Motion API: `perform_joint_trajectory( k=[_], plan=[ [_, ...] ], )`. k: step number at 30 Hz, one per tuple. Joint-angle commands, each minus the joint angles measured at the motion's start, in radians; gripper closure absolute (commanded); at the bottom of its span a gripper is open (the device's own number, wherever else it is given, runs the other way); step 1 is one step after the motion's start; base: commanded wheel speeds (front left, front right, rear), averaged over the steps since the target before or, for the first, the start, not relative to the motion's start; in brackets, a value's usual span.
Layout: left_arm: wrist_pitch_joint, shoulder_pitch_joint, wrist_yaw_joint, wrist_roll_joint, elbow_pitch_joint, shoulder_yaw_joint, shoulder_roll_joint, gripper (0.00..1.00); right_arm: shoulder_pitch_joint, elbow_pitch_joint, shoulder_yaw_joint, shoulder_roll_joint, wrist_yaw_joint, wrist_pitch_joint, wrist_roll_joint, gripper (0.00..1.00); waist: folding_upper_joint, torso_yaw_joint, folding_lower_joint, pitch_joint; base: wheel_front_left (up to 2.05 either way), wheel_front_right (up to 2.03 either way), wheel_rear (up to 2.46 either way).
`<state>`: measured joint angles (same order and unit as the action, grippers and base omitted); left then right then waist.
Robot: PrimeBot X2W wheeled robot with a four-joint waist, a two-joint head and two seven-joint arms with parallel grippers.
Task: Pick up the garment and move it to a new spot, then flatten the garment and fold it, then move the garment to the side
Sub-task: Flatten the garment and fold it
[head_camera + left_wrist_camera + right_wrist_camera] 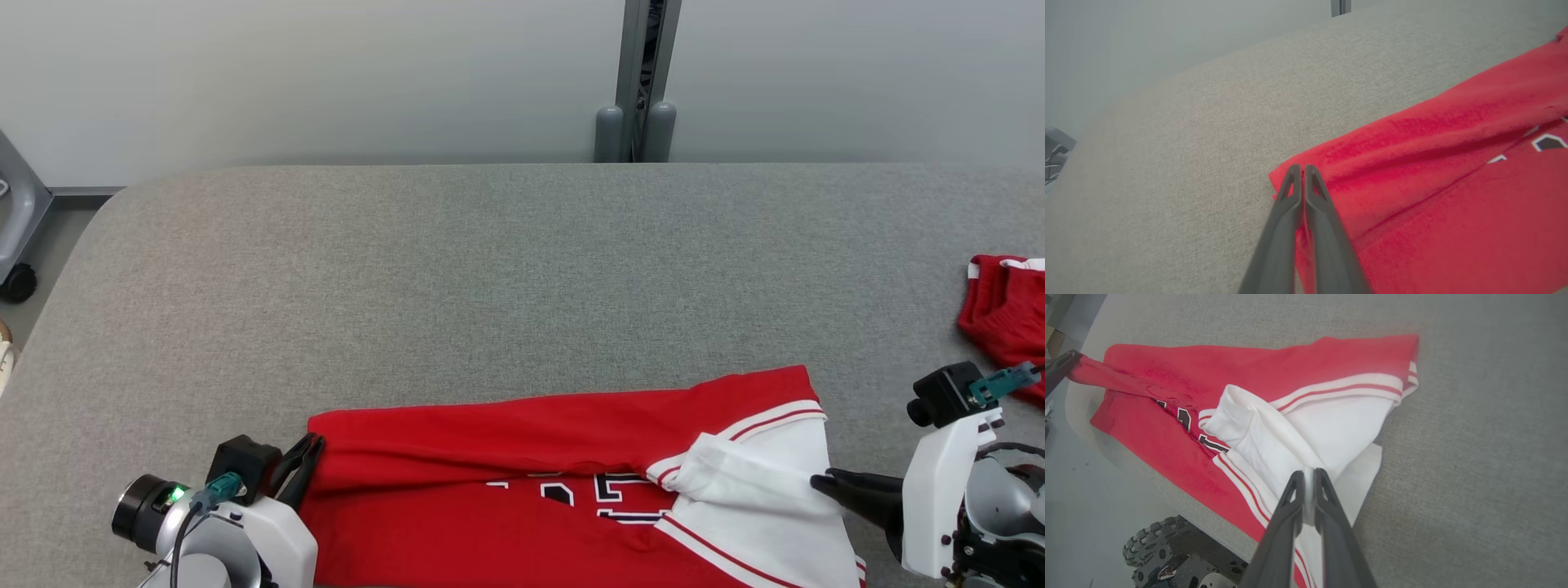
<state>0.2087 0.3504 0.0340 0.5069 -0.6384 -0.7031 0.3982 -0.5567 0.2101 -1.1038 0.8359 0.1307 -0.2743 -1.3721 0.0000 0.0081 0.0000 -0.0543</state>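
Closest to me, the right gripper [1308, 476] has its two dark fingers drawn almost together with a tongue of white cloth pinched between them, and the left gripper [1302, 168] is fully closed on the far red corner, the cloth pulled out taut towards it. Both hold the same red-and-white jersey [490, 433], which lies along the near edge of the grey padded table [490, 269], spread wide between the two grips. I judge we are in the flatten-and-fold stage: one long red edge is lapped over the lettering, but the white striped panel by the right gripper is rumpled and bunched (not flat enough for a clean fold, I'd say). The folding remains to be finished, and the move to the side is not yet done. Well apart, at the table's right edge, sits a second red garment [1000, 314].
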Motion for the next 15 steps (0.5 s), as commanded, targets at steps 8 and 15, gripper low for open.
perform_joint_trajectory(
  k=[8,15],
  plan=[
    [-0.029,-0.014,-0.030,0.029,0.000,0.018,0.009,0.00,0.051,-0.026,0.083,-0.001,0.001,-0.043,0.010,0.00,0.0000,0.003,0.0000,0.002,0.00,0.00,0.00],
    [-0.018,-0.015,-0.060,0.038,0.009,0.030,0.016,0.00,0.090,-0.053,0.164,0.013,0.001,-0.088,0.016,0.00,0.0000,-0.005,0.0000,0.022,0.00,0.00,0.00]
  ],
)
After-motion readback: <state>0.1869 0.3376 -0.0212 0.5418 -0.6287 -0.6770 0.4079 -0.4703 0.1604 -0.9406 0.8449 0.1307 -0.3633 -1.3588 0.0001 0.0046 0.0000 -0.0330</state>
